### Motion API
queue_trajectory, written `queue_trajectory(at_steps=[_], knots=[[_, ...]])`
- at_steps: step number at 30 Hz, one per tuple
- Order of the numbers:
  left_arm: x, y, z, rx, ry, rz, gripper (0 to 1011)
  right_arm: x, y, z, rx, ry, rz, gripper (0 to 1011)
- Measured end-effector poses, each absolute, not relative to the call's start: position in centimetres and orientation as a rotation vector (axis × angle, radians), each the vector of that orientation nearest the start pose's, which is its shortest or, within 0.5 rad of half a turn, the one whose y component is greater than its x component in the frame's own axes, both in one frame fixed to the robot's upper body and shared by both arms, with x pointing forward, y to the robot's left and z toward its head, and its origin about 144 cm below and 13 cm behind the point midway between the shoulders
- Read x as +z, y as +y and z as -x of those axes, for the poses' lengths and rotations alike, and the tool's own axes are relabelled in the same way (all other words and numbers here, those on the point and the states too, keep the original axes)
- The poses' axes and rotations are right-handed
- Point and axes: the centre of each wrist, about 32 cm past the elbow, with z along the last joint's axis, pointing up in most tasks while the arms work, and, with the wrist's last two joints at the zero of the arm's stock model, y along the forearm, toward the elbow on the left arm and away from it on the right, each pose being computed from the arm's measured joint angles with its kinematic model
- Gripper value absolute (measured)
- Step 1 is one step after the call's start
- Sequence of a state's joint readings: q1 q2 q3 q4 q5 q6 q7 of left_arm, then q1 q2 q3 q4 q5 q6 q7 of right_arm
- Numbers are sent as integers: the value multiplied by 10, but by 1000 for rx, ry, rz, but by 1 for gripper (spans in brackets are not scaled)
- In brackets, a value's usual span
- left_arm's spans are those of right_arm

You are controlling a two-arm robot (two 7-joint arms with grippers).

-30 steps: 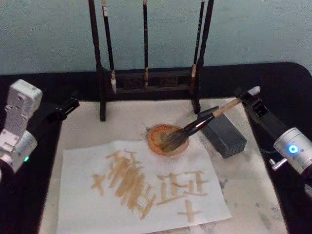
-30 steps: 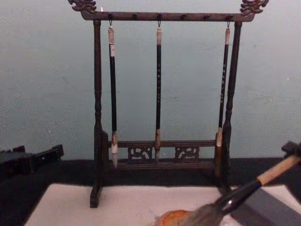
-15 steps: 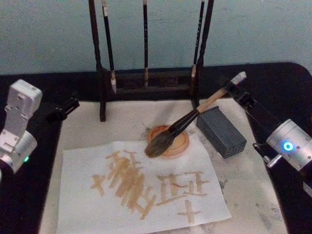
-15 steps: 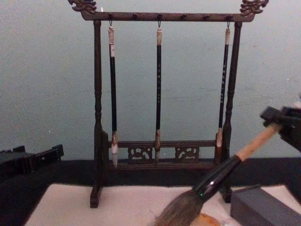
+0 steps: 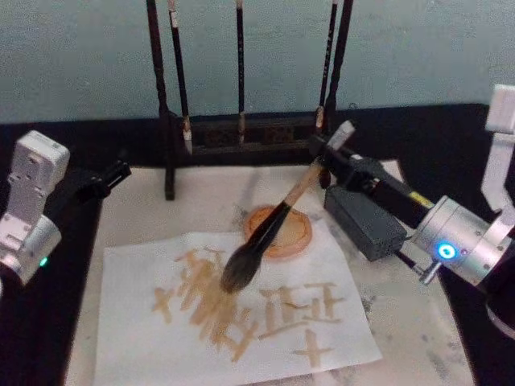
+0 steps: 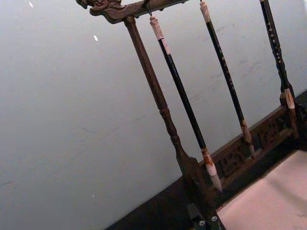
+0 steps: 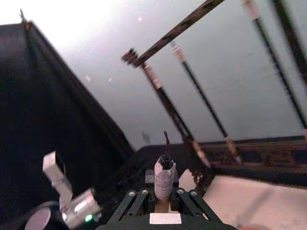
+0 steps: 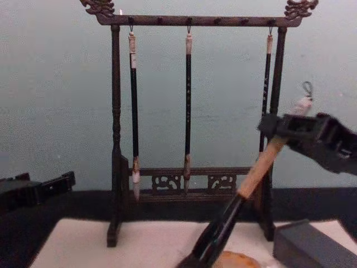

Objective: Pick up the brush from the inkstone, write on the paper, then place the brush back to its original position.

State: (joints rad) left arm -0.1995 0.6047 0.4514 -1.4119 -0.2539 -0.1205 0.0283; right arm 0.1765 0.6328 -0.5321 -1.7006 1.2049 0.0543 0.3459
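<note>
The brush (image 5: 278, 221) has a tan handle, a black ferrule and a bushy grey head. It slants steeply down from my right gripper (image 5: 328, 151), which is shut on the top of the handle. The bristle head (image 5: 239, 269) is over the tan strokes on the white paper (image 5: 137, 322); I cannot tell whether it touches. The round orange inkstone (image 5: 294, 237) overlaps the paper's far edge with nothing in it. The chest view shows the right gripper (image 8: 277, 132) holding the brush (image 8: 257, 170) in front of the rack. My left gripper (image 5: 105, 178) stays parked at the mat's far left corner.
A dark wooden rack (image 5: 241, 129) with three thin hanging brushes stands at the back of the cream mat (image 5: 201, 201). A grey rectangular block (image 5: 366, 221) lies right of the inkstone, under my right arm. The black table (image 5: 459, 145) surrounds the mat.
My right gripper has lifted the brush out of the inkstone and swung left and higher. The brush now stands steeper, and its head has moved from the dish to over the paper.
</note>
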Motion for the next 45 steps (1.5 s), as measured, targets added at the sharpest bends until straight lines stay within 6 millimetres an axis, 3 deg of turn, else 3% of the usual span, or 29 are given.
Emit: queue_trajectory(at_steps=[23,34,45], knots=[[1140,310,-489,1248,-285,-304,1002,1172,-201,-460,-602,485,-195,164],[1140,310,-489,1248,-285,-304,1002,1163,-206,-464,-641,501,-187,164],[1140,310,-489,1248,-285,-304,1002,1163,-225,-464,-693,509,-214,164]])
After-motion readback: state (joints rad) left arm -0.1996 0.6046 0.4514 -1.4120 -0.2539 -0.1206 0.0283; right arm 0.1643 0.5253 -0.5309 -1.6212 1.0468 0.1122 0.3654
